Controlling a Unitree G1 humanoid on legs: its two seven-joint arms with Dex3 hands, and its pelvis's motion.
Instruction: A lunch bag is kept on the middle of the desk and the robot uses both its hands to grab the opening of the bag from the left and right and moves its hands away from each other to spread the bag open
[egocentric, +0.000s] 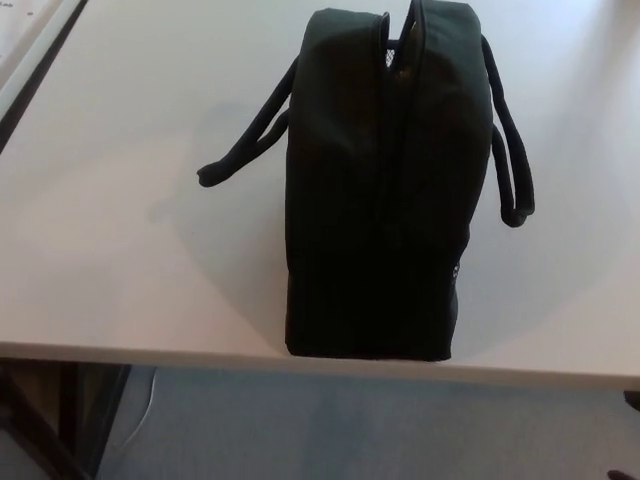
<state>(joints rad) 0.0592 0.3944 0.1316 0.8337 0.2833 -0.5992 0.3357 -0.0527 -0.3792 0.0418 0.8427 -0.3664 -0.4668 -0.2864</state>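
Black lunch bag (385, 190): upright at the near edge of the white tabletop (120, 220), opening seam facing up for side grasps, handles drooping outward; neither hand in view, finger state unknown.

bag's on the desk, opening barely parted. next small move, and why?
Probably bring both hands up to either side of the lunch bag's top seam. Neither hand is clearly in view, the bag stands untouched, and its opening gapes only slightly at the far end.

Robot body nearly out of frame. Only two small black bits at the lower right edge, likely the right hand (630, 475); shape unclear, no markings readable.
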